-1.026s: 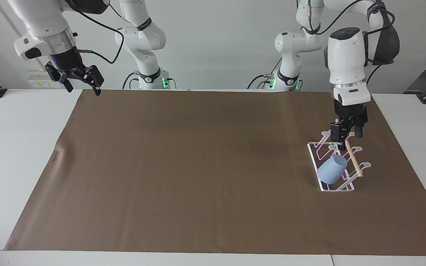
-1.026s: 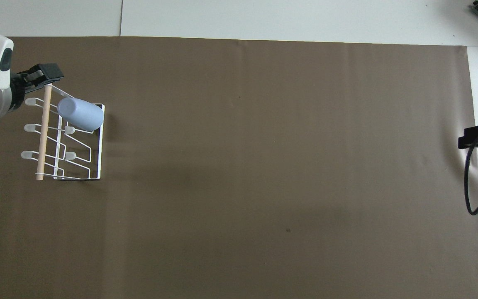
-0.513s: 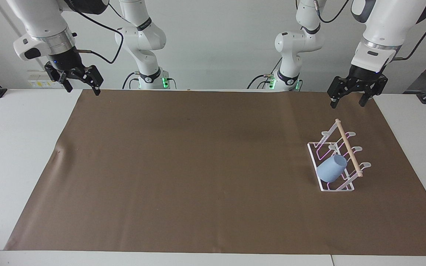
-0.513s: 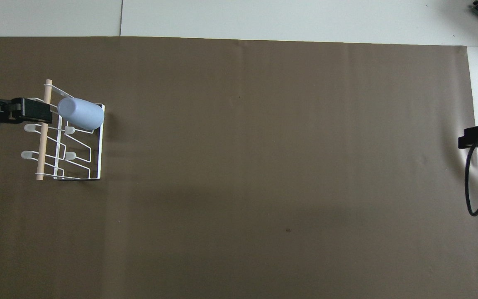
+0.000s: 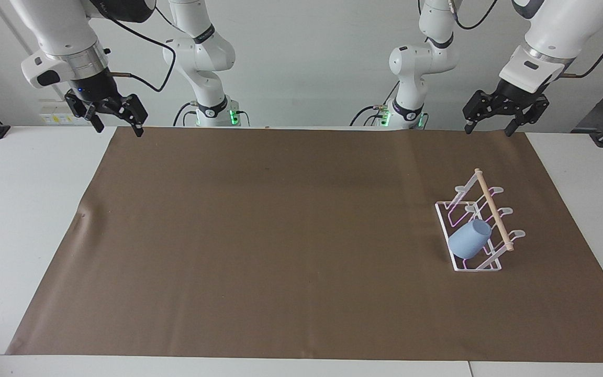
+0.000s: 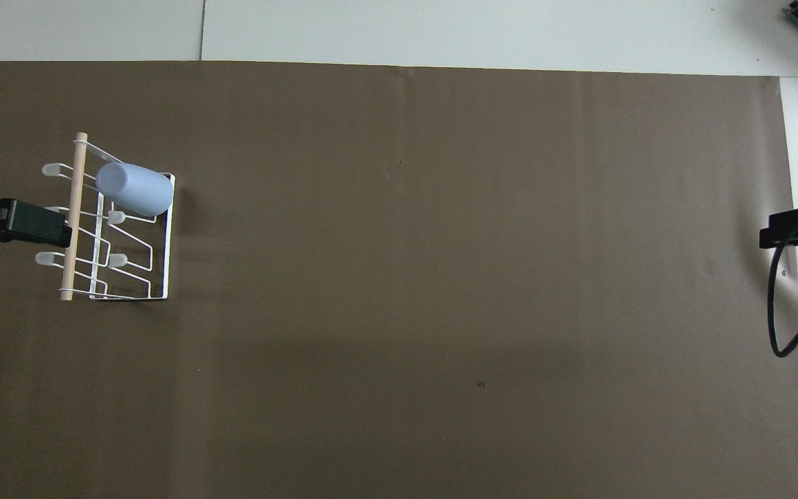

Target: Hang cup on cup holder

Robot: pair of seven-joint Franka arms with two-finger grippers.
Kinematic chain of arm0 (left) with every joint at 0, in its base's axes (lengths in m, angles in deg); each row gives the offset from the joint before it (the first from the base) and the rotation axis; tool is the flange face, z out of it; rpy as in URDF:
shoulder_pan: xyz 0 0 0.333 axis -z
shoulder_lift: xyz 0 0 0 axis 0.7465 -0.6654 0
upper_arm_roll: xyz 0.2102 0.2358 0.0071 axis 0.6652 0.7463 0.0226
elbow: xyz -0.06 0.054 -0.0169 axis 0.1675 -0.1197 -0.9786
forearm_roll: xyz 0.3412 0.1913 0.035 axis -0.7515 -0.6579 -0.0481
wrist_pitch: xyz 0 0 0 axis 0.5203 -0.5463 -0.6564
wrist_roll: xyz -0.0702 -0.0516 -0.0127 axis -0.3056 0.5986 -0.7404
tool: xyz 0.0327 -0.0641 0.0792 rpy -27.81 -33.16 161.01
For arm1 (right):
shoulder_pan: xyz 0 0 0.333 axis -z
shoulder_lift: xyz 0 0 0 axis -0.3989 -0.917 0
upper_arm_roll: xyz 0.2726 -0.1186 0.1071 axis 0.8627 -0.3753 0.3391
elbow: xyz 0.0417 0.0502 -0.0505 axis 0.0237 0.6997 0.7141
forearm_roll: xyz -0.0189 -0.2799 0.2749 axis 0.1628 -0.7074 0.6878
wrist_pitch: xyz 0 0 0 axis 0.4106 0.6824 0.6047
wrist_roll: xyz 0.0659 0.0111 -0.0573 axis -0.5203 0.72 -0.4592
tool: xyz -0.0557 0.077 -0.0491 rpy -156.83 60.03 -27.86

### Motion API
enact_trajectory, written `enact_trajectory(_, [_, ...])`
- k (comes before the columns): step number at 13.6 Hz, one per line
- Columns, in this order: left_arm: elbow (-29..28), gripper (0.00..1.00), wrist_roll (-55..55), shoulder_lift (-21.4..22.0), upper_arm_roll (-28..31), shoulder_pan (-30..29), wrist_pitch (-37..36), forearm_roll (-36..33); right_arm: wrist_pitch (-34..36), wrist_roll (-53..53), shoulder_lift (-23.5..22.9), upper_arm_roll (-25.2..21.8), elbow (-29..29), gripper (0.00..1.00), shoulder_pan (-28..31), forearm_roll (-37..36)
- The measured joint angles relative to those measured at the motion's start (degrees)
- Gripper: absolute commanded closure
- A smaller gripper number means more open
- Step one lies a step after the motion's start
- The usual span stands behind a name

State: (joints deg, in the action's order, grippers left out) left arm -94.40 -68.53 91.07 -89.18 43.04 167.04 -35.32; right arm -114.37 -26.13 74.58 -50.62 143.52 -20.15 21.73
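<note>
While the cup [image 5: 469, 240] sits tilted on a prong of the cup holder [image 5: 477, 266], base toward the dowel, the left gripper [image 5: 497, 116] hangs spread and empty high above the mat near the holder (the closer arm); right gripper [image 5: 109, 111] waits, spread. One cup, one holder.

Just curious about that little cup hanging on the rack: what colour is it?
The cup is plain light blue, no pattern; the facing view shows it best.
</note>
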Motion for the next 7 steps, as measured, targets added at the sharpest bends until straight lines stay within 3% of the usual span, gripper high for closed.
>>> enact_trajectory(3, [0.0,0.00,-1.3,0.1,7.0,6.5,-0.2,-0.1,0.0,0.1,0.0,0.1,0.0,0.00,0.0,0.0])
enact_trajectory(7, [0.0,0.00,-1.4,0.1,8.9,9.6,-0.9,-0.2,0.0,0.1,0.0,-0.5,0.0,0.00,-0.9,0.0])
